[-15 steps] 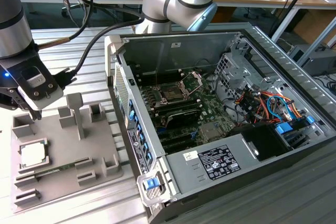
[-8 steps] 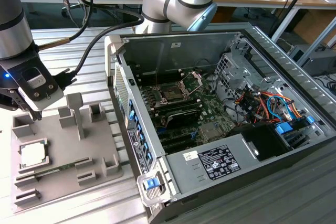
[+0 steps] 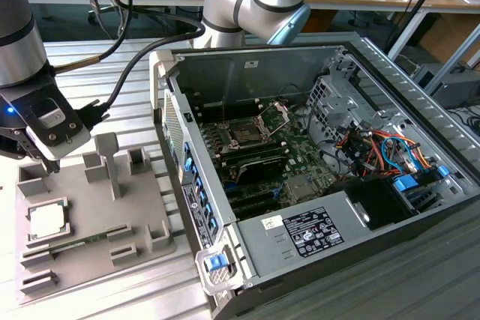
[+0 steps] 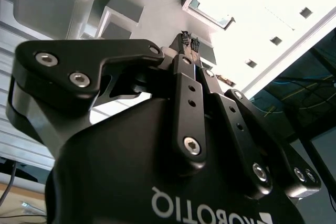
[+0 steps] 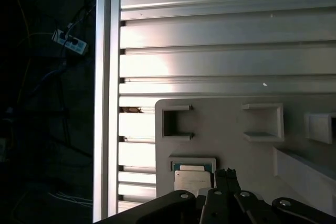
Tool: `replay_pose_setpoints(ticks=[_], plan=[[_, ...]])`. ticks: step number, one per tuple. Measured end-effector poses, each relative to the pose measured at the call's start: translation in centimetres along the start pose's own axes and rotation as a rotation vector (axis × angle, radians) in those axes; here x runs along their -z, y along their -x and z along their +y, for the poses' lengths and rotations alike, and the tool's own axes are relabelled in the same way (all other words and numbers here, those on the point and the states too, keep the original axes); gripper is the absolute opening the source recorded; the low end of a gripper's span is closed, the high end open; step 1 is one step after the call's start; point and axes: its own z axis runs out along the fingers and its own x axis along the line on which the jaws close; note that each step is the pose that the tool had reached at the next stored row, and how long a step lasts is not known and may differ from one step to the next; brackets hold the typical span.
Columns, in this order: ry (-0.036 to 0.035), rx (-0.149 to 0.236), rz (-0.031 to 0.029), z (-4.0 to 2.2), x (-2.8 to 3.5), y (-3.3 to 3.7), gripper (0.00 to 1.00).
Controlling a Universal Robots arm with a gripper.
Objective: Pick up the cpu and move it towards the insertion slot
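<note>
The cpu [image 3: 46, 219] is a small pale square chip lying flat in a recess of the grey plastic tray [image 3: 142, 211] at the exterior view's left. My gripper [image 3: 51, 164] hangs just above the tray's far left part, a short way from the chip and not touching it. Its two black fingers [image 4: 185, 43] are pressed together, shut on nothing. In the first wrist view the cpu [image 5: 192, 180] lies right beside the fingertips [image 5: 227, 174]. The insertion slot [image 3: 244, 133], with a silver frame and raised lever, sits on the green board inside the open computer case.
The open computer case [image 3: 360, 58] stands to the exterior view's right of the tray, its near wall [image 3: 191, 177] between tray and socket. Upright posts [image 3: 109, 159] rise from the tray. A thin green memory stick [image 3: 75, 243] lies on the tray. Ribbed aluminium table [image 5: 226, 51] lies beneath.
</note>
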Motion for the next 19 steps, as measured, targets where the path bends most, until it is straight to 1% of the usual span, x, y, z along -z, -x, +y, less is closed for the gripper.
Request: replay_pose_setpoints(ticks=[15,19], plan=[[-0.0001,0.0,0.0001,-0.04,-0.28,-0.1,0.11],[-0.0001,0.0,0.0002,-0.04,-0.34,-0.23,0.11]])
